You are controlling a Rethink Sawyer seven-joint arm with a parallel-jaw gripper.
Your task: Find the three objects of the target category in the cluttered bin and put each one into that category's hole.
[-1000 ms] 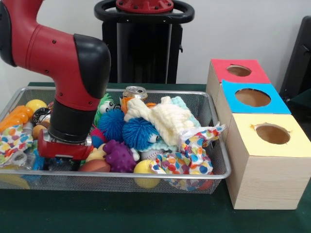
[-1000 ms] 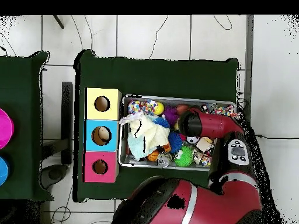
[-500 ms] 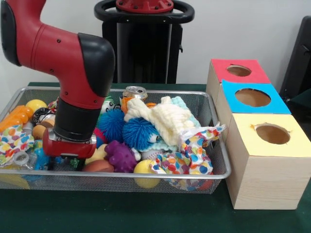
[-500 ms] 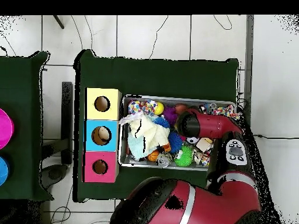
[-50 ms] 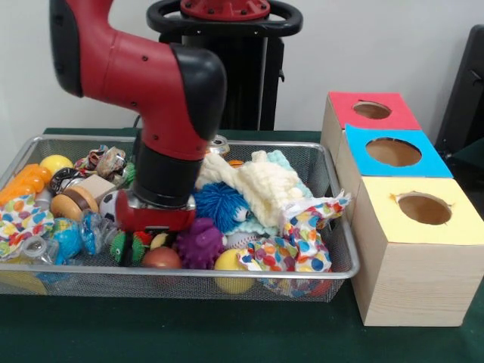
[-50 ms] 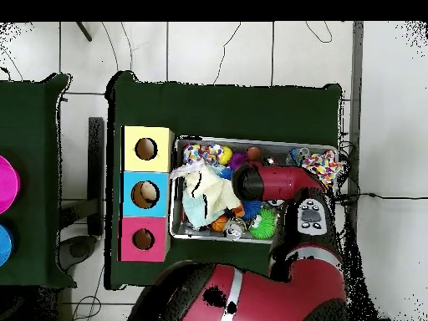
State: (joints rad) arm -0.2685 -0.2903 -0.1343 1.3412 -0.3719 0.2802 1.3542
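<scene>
Three holes open, no target item picked out yet.
Pincer point(image 5: 153, 227) sat low in the wire bin point(image 5: 344, 249), left of centre, over the purple knobbly ball point(image 5: 200, 243) and green-red toy point(image 5: 129, 246); it was open, not clenched. Target category unclear; candidates all lay in the bin, boxes (red point(image 5: 369, 110), blue point(image 5: 391, 152), yellow point(image 5: 423, 209)) on the surface to the right. Risk: tightly packed toys and the cream knit cloth point(image 5: 261, 185) could snag or get dragged out in a blind grab.

Wire bin point(image 5: 344, 261) heaped with toys, three-hole box point(image 5: 412, 249) beside
</scene>
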